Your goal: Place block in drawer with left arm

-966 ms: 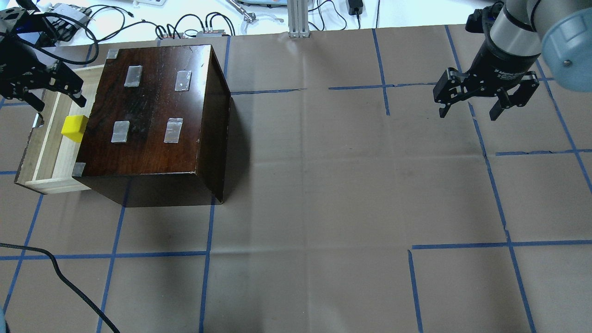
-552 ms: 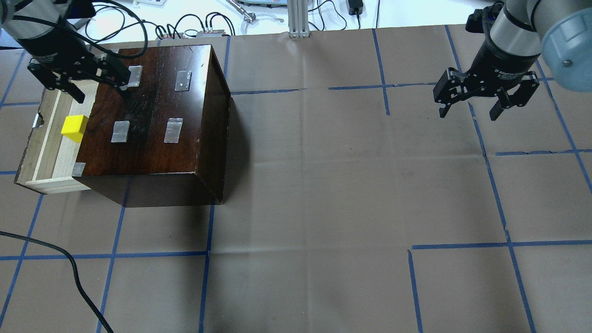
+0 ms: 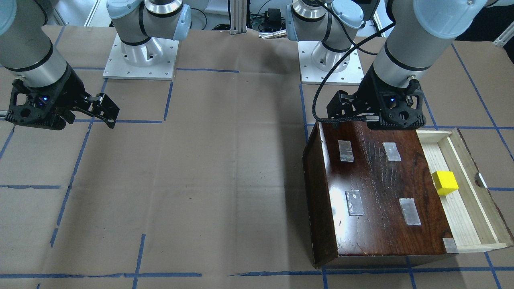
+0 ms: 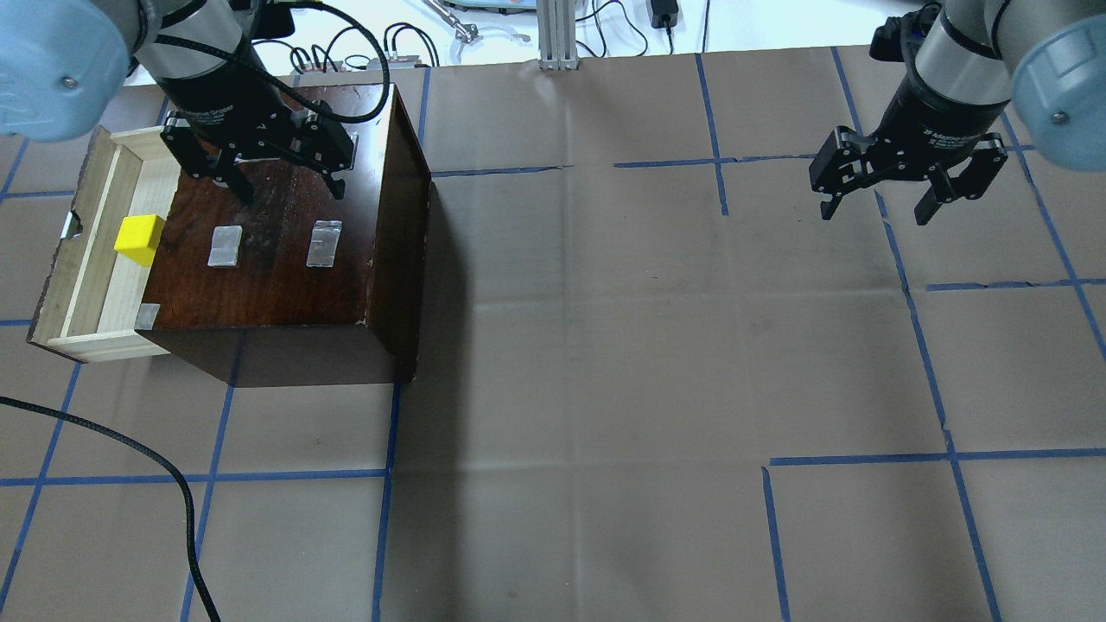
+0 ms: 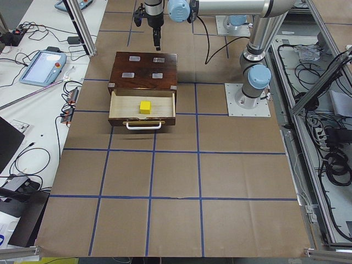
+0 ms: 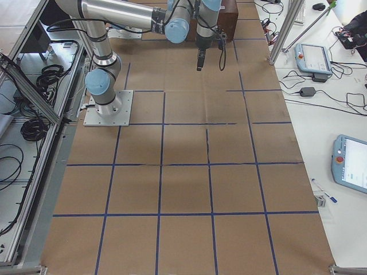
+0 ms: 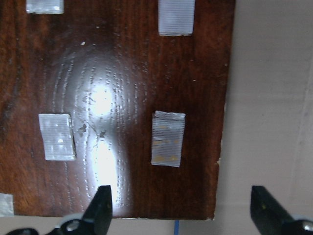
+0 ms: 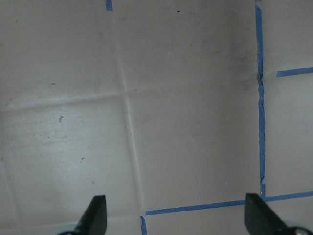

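Sitting free in the open drawer (image 4: 117, 298) at the overhead frame's left, the yellow block (image 4: 139, 239) is looking placed; the left gripper (image 4: 289, 192) is hovering over the wooden box's (image 4: 285, 285) top, jaws apart, empty; the right gripper (image 4: 874, 214), upper right, is hanging spread too; the next move is calling only for lifting clear; the left wrist view is missing the block and drawer.

The block (image 4: 138, 239) lies in the open drawer (image 4: 93, 255), with the left hand (image 4: 292, 192) above the box (image 4: 276, 281).
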